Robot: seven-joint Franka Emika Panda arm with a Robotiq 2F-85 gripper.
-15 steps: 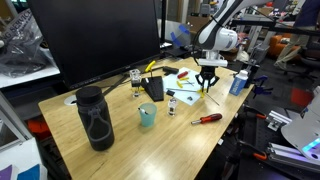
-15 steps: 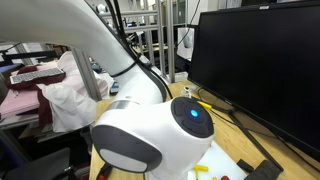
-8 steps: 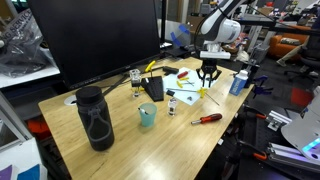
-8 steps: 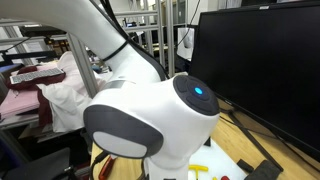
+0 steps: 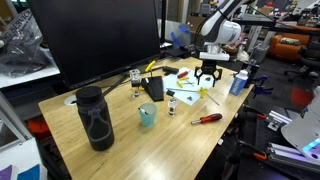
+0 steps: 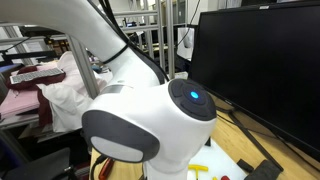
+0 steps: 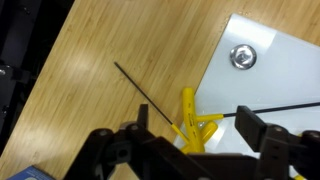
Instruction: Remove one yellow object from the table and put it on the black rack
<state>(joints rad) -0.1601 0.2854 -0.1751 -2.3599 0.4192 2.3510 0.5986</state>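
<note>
In an exterior view the bench (image 5: 120, 140) carries a monitor (image 5: 95, 40), a black cylinder (image 5: 95, 118), a teal cup (image 5: 147, 115), the rack (image 5: 152, 88) and a red screwdriver (image 5: 207, 118). The rack stands upright just behind the cup. The arm (image 5: 222, 25) reaches over the far end with its jaws pointing down, clear of the bench, above a white sheet (image 5: 185, 78). A yellow stick (image 5: 204, 92) lies just below them, well apart from the rack.

In an exterior view the arm's white body (image 6: 150, 130) fills most of the picture. The monitor (image 6: 260, 70) stands to one side and only a sliver of the bench (image 6: 228, 160) shows. The jaws are hidden.

In the wrist view the jaws are spread wide, gripping nothing, with one of the fingers (image 7: 262, 135) on each side of the picture. The yellow stick (image 7: 188, 108) lies between them among a few others like it, crossed over one another, at the edge of the sheet (image 7: 285, 80) on the bench (image 7: 90, 70). A thin black rod (image 7: 138, 87) lies beside them, and a metal bolt (image 7: 240, 56) sits on the sheet.
</note>
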